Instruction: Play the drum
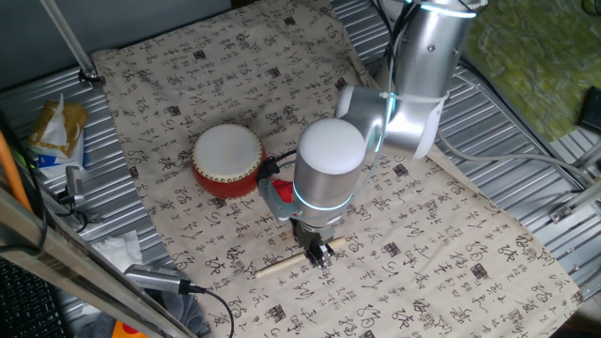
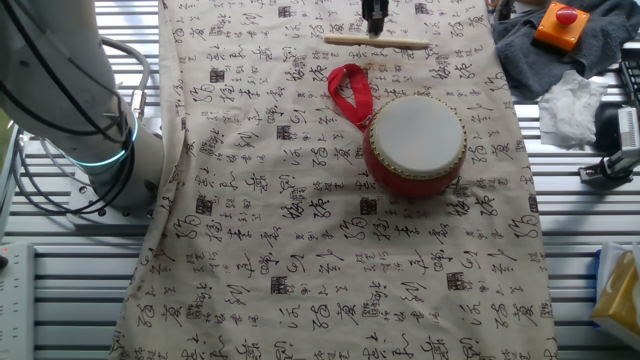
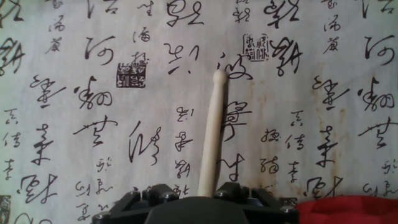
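The drum (image 1: 227,160) is red with a white head and stands on the printed cloth; it also shows in the other fixed view (image 2: 413,143). Its red ribbon loop (image 2: 348,90) lies toward the gripper, and a red patch (image 3: 348,210) shows at the bottom right of the hand view. A thin pale wooden stick (image 1: 282,266) lies flat on the cloth (image 2: 378,41). My gripper (image 1: 319,252) is low over the stick, apart from the drum. In the hand view the stick (image 3: 211,137) runs out from between the jaws of the gripper (image 3: 196,194), with a small gap on the left side.
The calligraphy cloth (image 1: 441,235) covers the ribbed metal table. A pack of tissues and cables lie at the left edge. A crumpled tissue (image 2: 573,105), a dark cloth and an orange box with a red button (image 2: 563,24) sit beyond the cloth's edge.
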Action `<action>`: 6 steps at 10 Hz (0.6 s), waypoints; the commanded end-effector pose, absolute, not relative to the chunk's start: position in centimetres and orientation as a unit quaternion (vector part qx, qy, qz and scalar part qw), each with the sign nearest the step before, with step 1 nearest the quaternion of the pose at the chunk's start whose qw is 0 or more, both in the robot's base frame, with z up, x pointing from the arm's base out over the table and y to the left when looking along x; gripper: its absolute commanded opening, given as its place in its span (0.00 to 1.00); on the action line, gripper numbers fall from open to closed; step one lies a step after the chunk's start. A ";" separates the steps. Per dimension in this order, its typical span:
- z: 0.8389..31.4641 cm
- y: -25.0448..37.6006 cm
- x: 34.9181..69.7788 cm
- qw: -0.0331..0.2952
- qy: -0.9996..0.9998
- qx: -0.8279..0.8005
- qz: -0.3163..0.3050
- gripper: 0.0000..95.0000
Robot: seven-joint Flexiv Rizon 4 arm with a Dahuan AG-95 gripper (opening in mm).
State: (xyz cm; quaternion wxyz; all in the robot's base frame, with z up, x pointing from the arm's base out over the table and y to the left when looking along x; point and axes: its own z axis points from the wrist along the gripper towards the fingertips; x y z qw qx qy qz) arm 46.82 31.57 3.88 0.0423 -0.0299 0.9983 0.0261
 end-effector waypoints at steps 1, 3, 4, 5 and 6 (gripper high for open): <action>3.5 31.3 46.8 0.044 0.998 -0.034 0.025 0.40; 3.1 31.0 46.7 0.045 0.998 -0.040 0.025 0.40; 3.0 30.8 46.6 0.045 0.998 -0.042 0.025 0.40; 3.0 30.6 46.5 0.045 0.998 -0.045 0.024 0.40; 2.9 30.4 46.4 0.044 0.998 -0.046 0.023 0.40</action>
